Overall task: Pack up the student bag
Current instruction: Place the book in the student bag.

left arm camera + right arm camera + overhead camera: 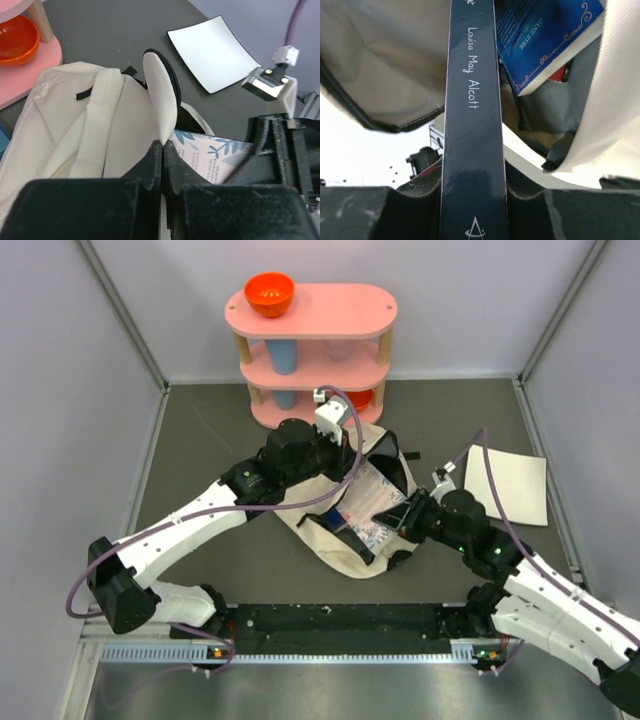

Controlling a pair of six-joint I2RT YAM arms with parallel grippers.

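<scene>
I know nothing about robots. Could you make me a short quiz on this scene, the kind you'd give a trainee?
1. What does the right gripper hold?
A. a blue cup
B. a dark book with Louisa May Alcott on its spine
C. a flat white sheet
2. True or false: the left gripper is open and touches nothing.
3. Fill in: the blue book lying inside the student bag is titled ____.

Key
1. B.
2. False: it is shut on the student bag's edge, holding it up.
3. Jane Eyre.
</scene>
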